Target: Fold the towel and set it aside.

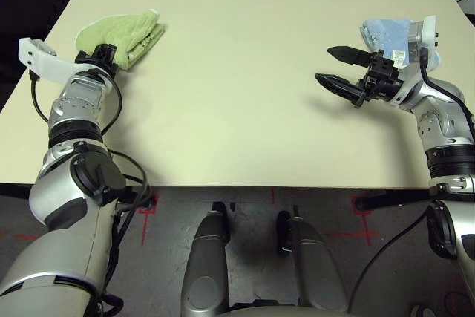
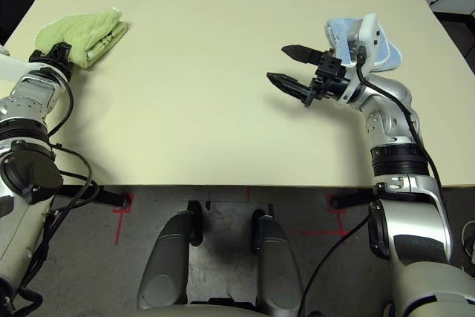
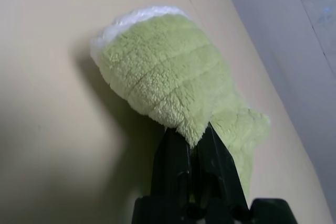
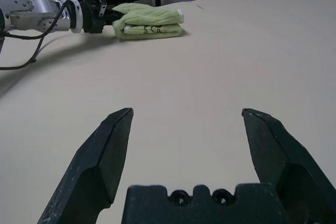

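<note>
The towel (image 1: 125, 36) is folded into a thick little bundle and parked near the far left corner of the table (image 1: 237, 102), white edging showing at one end. One end of it is pinched by the left tool (image 3: 195, 148), fingers clamped tight on the green terry. The right tool (image 1: 335, 67) is held just above the table over on the right, jaws spread wide, nothing in them. A light blue cloth (image 1: 387, 33) is seen just behind it.

Quick count of what's on here

One table (image 1: 237, 116), one green towel (image 1: 126, 33), one blue cloth (image 1: 386, 33), and two grippers: left (image 1: 111, 56), right (image 1: 334, 66).
</note>
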### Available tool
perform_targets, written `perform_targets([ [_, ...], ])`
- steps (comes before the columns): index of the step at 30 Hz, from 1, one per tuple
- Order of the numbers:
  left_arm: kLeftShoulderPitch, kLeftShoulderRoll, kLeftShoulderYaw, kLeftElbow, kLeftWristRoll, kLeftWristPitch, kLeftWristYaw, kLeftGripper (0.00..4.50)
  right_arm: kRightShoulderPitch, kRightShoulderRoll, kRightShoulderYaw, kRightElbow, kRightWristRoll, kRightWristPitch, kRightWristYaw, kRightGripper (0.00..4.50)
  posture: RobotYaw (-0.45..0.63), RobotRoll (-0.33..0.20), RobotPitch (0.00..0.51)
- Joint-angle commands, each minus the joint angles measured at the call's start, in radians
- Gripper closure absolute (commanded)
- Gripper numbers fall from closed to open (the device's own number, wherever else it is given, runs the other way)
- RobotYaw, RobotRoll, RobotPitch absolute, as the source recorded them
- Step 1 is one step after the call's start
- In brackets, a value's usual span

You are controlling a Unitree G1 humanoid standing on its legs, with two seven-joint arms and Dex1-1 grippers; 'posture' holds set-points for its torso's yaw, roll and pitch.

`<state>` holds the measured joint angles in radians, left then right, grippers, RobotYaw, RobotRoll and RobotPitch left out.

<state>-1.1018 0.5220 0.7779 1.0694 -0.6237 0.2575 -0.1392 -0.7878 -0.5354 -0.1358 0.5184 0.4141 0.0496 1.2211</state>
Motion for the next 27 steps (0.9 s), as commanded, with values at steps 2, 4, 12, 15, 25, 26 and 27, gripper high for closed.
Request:
perform_targets([
  [2, 0.037, -0.028, 0.014, -0.055, -0.032, -0.022, 0.063, 4.47, -0.007, -0.006, 0.005, 0.014, -0.009, -0.018, 0.014, 0.0, 0.06, 0.0, 0.225],
  [4, 0.044, -0.051, 0.019, -0.091, -0.046, -0.027, 0.09, 4.47, -0.008, -0.005, 0.005, 0.016, -0.01, -0.019, 0.015, 0.0, 0.06, 0.0, 0.225],
  [12, 0.089, -0.17, 0.021, -0.281, -0.086, -0.068, 0.222, 4.47, -0.015, -0.005, 0.007, 0.03, -0.014, -0.029, 0.02, 0.0, 0.06, 0.0, 0.229],
  [15, 0.095, -0.188, 0.013, -0.307, -0.086, -0.082, 0.235, 4.47, -0.016, -0.004, 0.008, 0.032, -0.015, -0.029, 0.022, 0.0, 0.06, 0.0, 0.229],
  [25, 0.097, -0.177, -0.029, -0.289, -0.057, -0.067, 0.281, 4.47, -0.023, -0.003, 0.008, 0.043, -0.019, -0.037, 0.024, 0.0, 0.06, 0.0, 0.231],
  [26, 0.098, -0.177, -0.029, -0.29, -0.059, -0.049, 0.304, 4.23, -0.024, -0.003, 0.008, 0.044, -0.019, -0.037, 0.024, 0.0, 0.06, 0.0, 0.231],
  [27, 0.1, -0.178, -0.029, -0.294, -0.062, -0.034, 0.32, 3.93, -0.025, -0.003, 0.008, 0.045, -0.02, -0.038, 0.024, 0.0, 0.06, 0.0, 0.231],
])
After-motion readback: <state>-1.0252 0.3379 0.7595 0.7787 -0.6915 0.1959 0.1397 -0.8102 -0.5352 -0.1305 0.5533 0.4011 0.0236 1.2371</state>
